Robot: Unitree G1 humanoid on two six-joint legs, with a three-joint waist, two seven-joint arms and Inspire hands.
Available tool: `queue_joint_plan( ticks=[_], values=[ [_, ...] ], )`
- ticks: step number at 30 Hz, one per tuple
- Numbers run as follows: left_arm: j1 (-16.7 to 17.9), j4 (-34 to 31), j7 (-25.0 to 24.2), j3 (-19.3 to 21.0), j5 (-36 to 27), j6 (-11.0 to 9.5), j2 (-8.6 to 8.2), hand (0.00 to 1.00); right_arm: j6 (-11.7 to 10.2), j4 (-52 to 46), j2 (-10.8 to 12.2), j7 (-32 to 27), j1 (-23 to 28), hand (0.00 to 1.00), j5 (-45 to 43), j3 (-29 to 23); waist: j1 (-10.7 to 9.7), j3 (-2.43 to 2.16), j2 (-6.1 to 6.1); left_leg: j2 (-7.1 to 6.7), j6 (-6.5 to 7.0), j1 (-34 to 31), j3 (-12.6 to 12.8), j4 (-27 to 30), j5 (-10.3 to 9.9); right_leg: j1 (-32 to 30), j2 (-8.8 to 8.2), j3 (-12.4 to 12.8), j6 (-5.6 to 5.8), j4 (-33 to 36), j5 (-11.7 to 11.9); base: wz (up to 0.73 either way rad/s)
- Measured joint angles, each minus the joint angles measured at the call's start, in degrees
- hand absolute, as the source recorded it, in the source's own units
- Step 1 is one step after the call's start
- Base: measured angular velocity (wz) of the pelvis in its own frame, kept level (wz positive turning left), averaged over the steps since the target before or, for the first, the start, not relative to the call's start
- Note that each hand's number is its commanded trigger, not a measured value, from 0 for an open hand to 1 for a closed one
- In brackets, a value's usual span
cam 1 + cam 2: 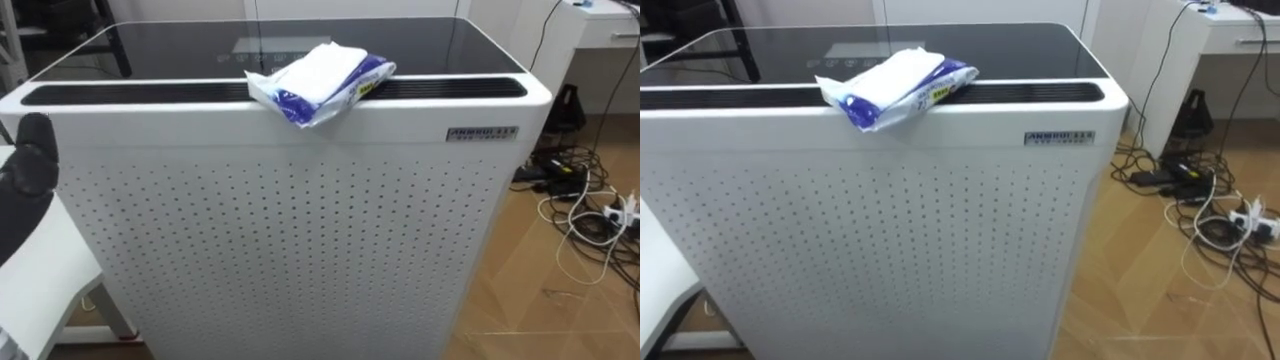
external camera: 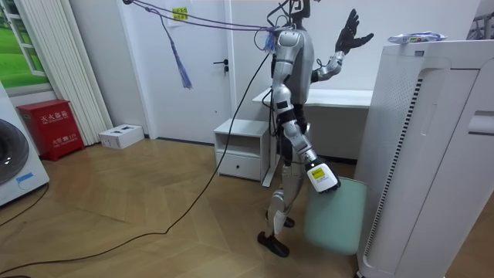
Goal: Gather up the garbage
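Note:
A crumpled white and blue plastic packet (image 1: pixel 320 80) lies on the front top edge of a tall white perforated cabinet (image 1: pixel 300 240), over its dark vent slot. I stand right in front of the cabinet. My left hand (image 1: pixel 28 175) is raised at the left, level with the cabinet top and well to the left of the packet; in the room view this left hand (image 2: pixel 351 35) shows its fingers spread and empty. My right hand (image 2: pixel 323 176) hangs low by my thigh, against a pale green container (image 2: pixel 336 220); its fingers are hidden.
A white table (image 1: pixel 35 290) stands at my lower left beside the cabinet. Cables and a power strip (image 1: pixel 590 205) lie on the wooden floor to the right. A white desk (image 2: pixel 347 99) and a low shelf (image 2: pixel 241 150) stand behind me.

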Motion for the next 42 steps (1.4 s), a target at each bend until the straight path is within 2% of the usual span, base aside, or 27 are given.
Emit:
queue_joint_plan(
  ticks=[5,8,11,12,14,16,19,23,25,30,33,42],
  values=[
    [-0.51,-2.44,-2.40,-1.25,0.43,0.04,0.00,0.00,0.00,0.00,-0.10,2.27,-0.01,1.00,-0.03,0.01,-0.75,-0.08,0.27,0.09,0.00,0.02,0.11,-0.21,0.00,-0.04,0.08,0.07,-0.05,-0.20,0.13,-0.01],
    [-1.88,-2.57,-3.84,-2.88,0.42,0.18,0.29,0.00,0.00,0.02,-0.10,3.01,-0.05,1.00,-0.12,0.01,-0.82,-0.44,0.97,0.08,0.01,0.06,0.44,-0.26,0.00,-0.25,0.08,0.40,-0.03,-0.24,0.17,-0.05],
    [-2.65,-2.68,-5.26,-4.21,0.50,0.24,1.20,0.00,0.00,0.03,-0.10,3.14,-0.24,1.00,-1.66,0.01,-1.49,-0.11,2.10,0.08,0.02,0.48,0.67,-0.17,0.01,0.16,0.06,0.60,-0.03,-0.25,0.17,-0.03],
    [-2.65,-2.73,-6.08,-4.66,0.64,0.30,1.68,0.00,0.01,0.04,-0.11,3.20,-0.43,1.00,-2.47,0.01,-2.13,0.17,2.57,0.09,0.01,0.89,0.66,-0.35,0.01,0.52,0.05,0.61,-0.01,-0.22,0.15,0.00],
    [-2.67,-3.14,-7.65,-5.23,1.61,0.47,1.92,0.00,0.01,0.04,-0.18,3.51,-0.68,1.00,-3.82,-0.02,-2.71,0.05,3.16,0.14,0.02,0.91,0.68,-0.54,0.01,0.48,0.05,0.56,0.02,-0.16,0.11,0.00],
    [-2.84,-4.05,-9.57,-7.01,2.16,0.46,2.52,0.00,0.00,0.07,-0.64,4.15,-1.07,1.00,-4.69,-0.02,-3.94,0.21,3.15,0.20,0.02,0.91,1.05,-0.78,0.02,0.34,0.04,0.70,0.02,-0.03,0.11,0.00],
    [-2.83,-4.20,-12.50,-8.80,2.79,0.46,2.74,0.00,0.00,0.08,-1.51,4.96,-1.06,1.00,-4.70,-0.02,-3.87,-0.10,3.61,0.40,0.02,0.90,2.16,-0.93,0.02,-0.21,0.18,1.45,0.00,0.29,0.10,-0.16],
    [-2.84,-4.23,-14.37,-8.93,4.50,0.41,3.17,0.00,0.00,0.08,-1.91,4.86,-1.06,1.00,-4.71,-0.02,-3.96,-0.09,3.58,0.48,0.02,0.82,2.48,-0.94,0.02,-0.87,0.26,2.14,-0.07,1.04,0.06,-0.10],
    [-2.83,-4.23,-15.04,-8.95,4.76,0.39,4.23,0.00,0.00,0.13,-2.25,4.84,-1.06,1.00,-4.67,-0.02,-3.99,-0.04,3.43,0.47,0.02,0.89,2.60,-0.92,0.02,-0.87,0.25,2.21,-0.07,1.17,0.06,-0.02],
    [-2.83,-4.23,-16.40,-8.96,5.30,0.26,5.12,0.00,0.00,0.14,-2.41,4.92,-1.06,1.00,-4.57,0.03,-3.75,-0.04,3.23,0.50,0.02,1.03,2.62,-1.01,0.02,-0.75,0.29,2.18,-0.08,1.12,0.07,0.00],
    [-2.83,-4.25,-18.00,-9.02,5.27,0.10,6.97,0.00,-0.01,0.34,-2.43,4.93,-1.08,1.00,-4.46,0.16,-3.66,-0.04,3.25,0.52,0.02,1.05,2.62,-1.08,0.02,-0.70,0.31,2.15,-0.08,0.97,0.07,0.00],
    [-2.83,-4.28,-20.30,-9.01,5.18,-0.25,7.82,0.00,-0.02,0.42,-2.44,4.91,-1.28,1.00,-4.48,0.58,-3.43,-0.17,3.96,0.78,-0.04,1.82,3.43,-2.37,0.15,-0.17,0.55,2.21,-0.18,-0.08,0.22,-0.03]
  ],
)
